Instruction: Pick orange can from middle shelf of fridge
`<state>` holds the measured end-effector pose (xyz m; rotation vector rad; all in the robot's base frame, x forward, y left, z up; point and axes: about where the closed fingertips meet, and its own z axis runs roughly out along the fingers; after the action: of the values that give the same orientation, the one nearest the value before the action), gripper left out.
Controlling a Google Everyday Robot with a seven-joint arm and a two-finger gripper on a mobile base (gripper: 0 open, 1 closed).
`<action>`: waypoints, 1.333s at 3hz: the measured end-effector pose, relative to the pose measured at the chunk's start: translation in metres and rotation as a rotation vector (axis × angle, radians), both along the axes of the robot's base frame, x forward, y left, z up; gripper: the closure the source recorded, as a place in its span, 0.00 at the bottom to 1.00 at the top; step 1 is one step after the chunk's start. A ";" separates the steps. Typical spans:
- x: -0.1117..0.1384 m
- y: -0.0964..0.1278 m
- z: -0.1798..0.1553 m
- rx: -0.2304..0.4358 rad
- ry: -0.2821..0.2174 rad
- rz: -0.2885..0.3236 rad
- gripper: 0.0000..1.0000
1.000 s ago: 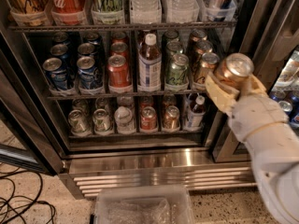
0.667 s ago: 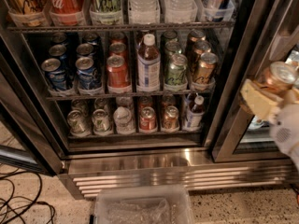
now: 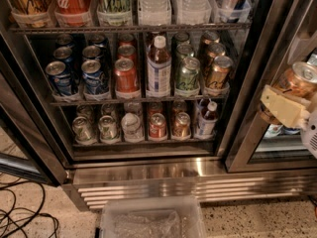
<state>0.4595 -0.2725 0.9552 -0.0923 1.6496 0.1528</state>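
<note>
Our end effector (image 3: 290,99) grips the orange can (image 3: 300,78) at the frame's right edge.
We hold it tilted, outside the fridge (image 3: 148,171), right of the middle shelf (image 3: 133,99), where other copper cans (image 3: 218,73) stand beside green cans (image 3: 188,73).

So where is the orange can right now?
In the camera view the orange can sits at the far right, held in the tool, outside the fridge, about level with the middle shelf.

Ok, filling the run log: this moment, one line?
gripper: shut on copper-orange metal can | outside stainless steel fridge, far right | off dark wire middle shelf
</note>
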 end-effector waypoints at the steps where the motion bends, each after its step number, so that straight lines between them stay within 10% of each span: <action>1: 0.000 0.000 0.000 -0.001 0.000 -0.001 1.00; 2: -0.005 0.015 0.004 -0.012 -0.022 0.056 1.00; 4: -0.060 0.081 0.036 -0.049 -0.243 0.397 1.00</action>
<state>0.3992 -0.1919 0.9914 -0.4597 1.3778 0.3875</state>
